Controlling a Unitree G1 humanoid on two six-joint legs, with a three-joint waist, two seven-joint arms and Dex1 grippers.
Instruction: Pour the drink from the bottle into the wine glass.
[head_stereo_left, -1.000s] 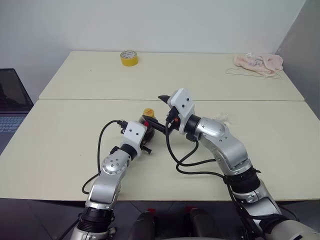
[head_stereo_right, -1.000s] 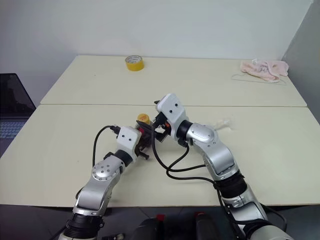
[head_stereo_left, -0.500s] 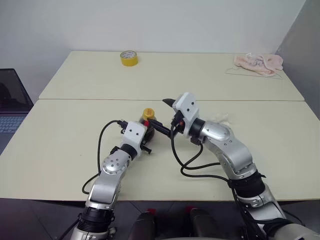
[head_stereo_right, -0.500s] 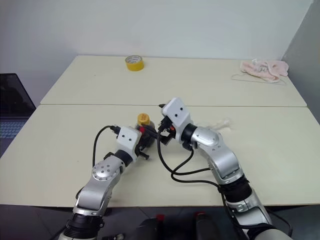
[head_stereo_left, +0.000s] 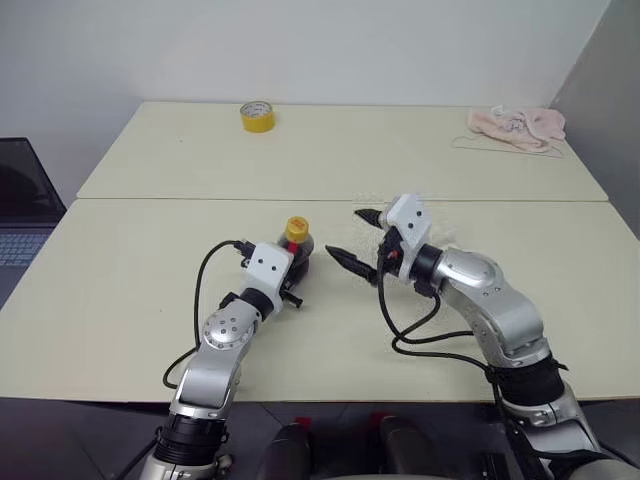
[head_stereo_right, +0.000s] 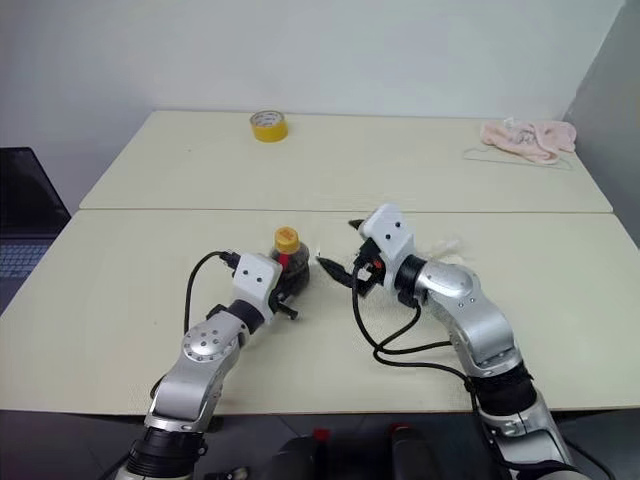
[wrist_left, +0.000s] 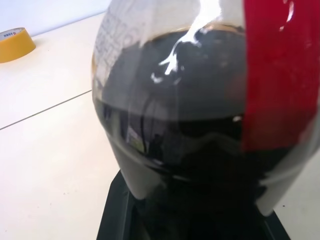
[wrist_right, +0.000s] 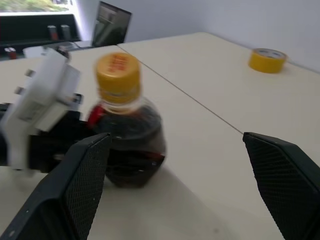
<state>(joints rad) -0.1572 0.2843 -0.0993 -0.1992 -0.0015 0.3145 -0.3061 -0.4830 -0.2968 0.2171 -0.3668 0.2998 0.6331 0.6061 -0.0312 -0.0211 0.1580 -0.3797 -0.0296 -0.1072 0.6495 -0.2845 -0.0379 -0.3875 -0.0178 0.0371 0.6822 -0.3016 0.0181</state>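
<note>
Left jaws: we see the left gripper (head_stereo_right: 287, 282) pinching the bottle (head_stereo_right: 289, 266) low on its body; in the left wrist view its two black fingers (wrist_left: 117, 210) sit on either side of the bottle's base.
Right jaws: the right gripper (head_stereo_left: 356, 235) stands spread wide, nothing between its fingers; in the right wrist view the left black fingertip overlaps the bottle in view, with a clear gap only on the right side.
Laptop: we see a dark laptop (head_stereo_left: 20, 200) at the far left edge, beside the table (head_stereo_left: 120, 290).
Tape roll: a yellow tape roll (head_stereo_left: 257, 116) lies on the far table, well apart from both arms.
Bottle: it stands upright on the near table, just left of centre, with its yellow-orange cap (wrist_right: 118, 75) screwed on and the red label (wrist_left: 277, 75) around the neck.
Drink: the dark, almost black drink (wrist_left: 190, 130) fills most of the bottle's rounded body.
Right gripper's place: it is to the right of the bottle, near it but apart, fingers pointing towards it.
Wine glass: we make out something clear (head_stereo_left: 445, 236) on the table just behind the right arm, too faint to say what it is.
Cloth: a pink cloth (head_stereo_left: 518, 125) lies crumpled at the far right of the far table.
</note>
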